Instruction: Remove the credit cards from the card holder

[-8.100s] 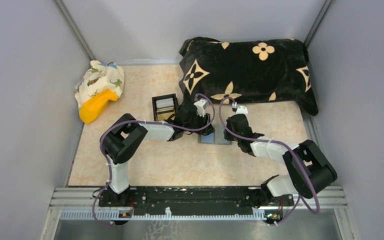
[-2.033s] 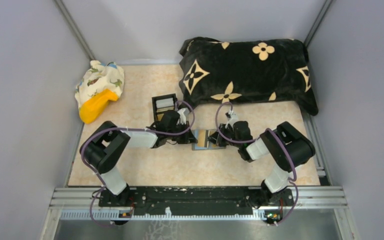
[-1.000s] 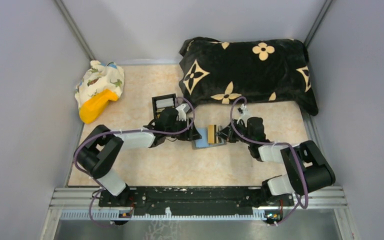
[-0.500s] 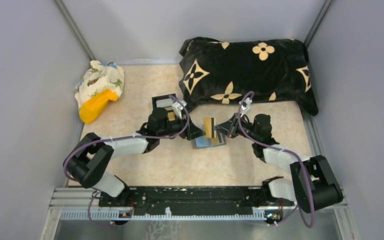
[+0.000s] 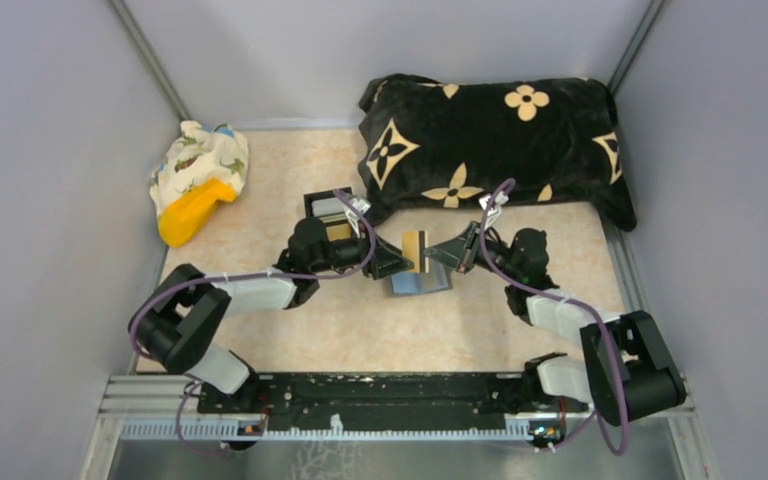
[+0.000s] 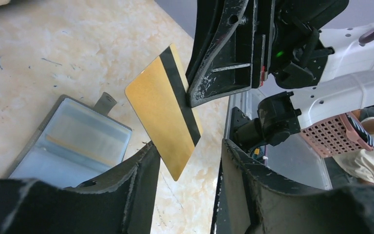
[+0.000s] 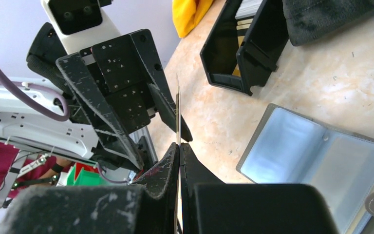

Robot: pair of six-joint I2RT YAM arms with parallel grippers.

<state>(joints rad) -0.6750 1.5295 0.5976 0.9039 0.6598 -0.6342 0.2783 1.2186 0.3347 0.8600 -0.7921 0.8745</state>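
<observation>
Card holder [image 5: 418,283] lies open and flat mid-surface [image 5: 360,330], blue face up. Right hand [image 5: 440,252] is pinched tight on gold card [image 5: 415,248] above it. Left hand [image 5: 392,262] is part open, fingers straddling the card's edge. Black box [image 5: 328,215] at holder's 10 o'clock, pillow [image 5: 490,140] at 12.

One card [image 5: 415,247] held up, more in the black box, one card holder [image 5: 418,282]

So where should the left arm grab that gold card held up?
Probably the free half, approached from the left. The right end effector pinches the gold card by its striped edge, edge-on in the air, so the open left end effector can close on its flat faces.
</observation>
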